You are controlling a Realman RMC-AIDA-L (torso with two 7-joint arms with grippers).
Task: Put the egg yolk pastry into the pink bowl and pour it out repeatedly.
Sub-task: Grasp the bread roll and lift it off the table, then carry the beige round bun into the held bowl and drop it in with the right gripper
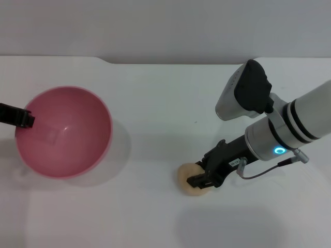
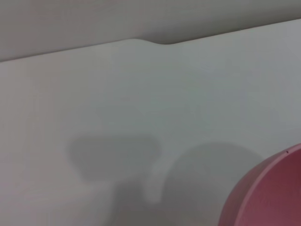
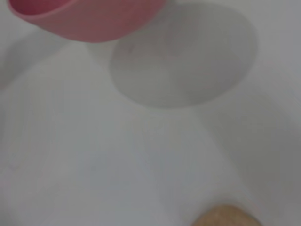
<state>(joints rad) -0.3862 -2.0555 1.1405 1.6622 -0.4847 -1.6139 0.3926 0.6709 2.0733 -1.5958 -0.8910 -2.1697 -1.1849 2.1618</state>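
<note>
My right fingers [image 1: 202, 178] are closing on the pastry [image 1: 189, 180], which sits on the white counter [image 1: 155, 103] at the bowl's four o'clock, well apart. My left fingers [image 1: 26, 119] clamp the pink bowl [image 1: 64, 132] at its nine o'clock rim.

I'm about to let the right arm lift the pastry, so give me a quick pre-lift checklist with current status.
1. right gripper is down at the egg yolk pastry: ok.
2. Fingers closed firmly on it: cannot tell.
3. Pastry on the table, outside the bowl: ok.
4. pink bowl empty, ready to receive: ok.
5. left gripper at the bowl's rim: ok; firm grip: cannot tell.
</note>
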